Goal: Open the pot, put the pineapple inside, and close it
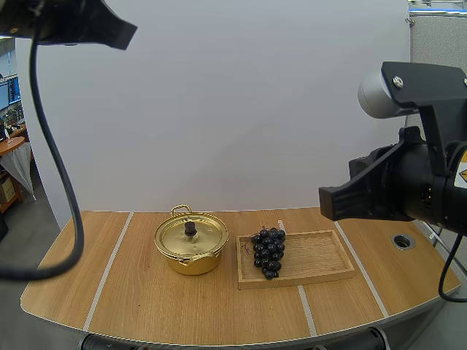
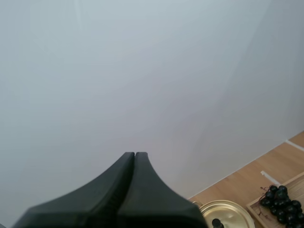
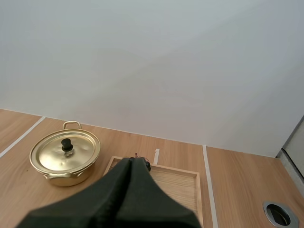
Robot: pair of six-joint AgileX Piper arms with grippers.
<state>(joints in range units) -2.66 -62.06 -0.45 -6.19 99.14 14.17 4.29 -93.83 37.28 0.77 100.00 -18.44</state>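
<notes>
Beside the lidded pot [image 1: 190, 246], grapes [image 1: 268, 252] on tray [image 1: 321, 257].

The right pincer [image 3: 132, 159] hides most of the grapes [image 3: 147, 166] and part of the wooden tray [image 3: 180, 183].

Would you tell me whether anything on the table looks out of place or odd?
Only the fruit: the wooden tray holds a bunch of grapes, though the task names a pineapple. The pot stands upright, lid on; nothing spilled.
</notes>
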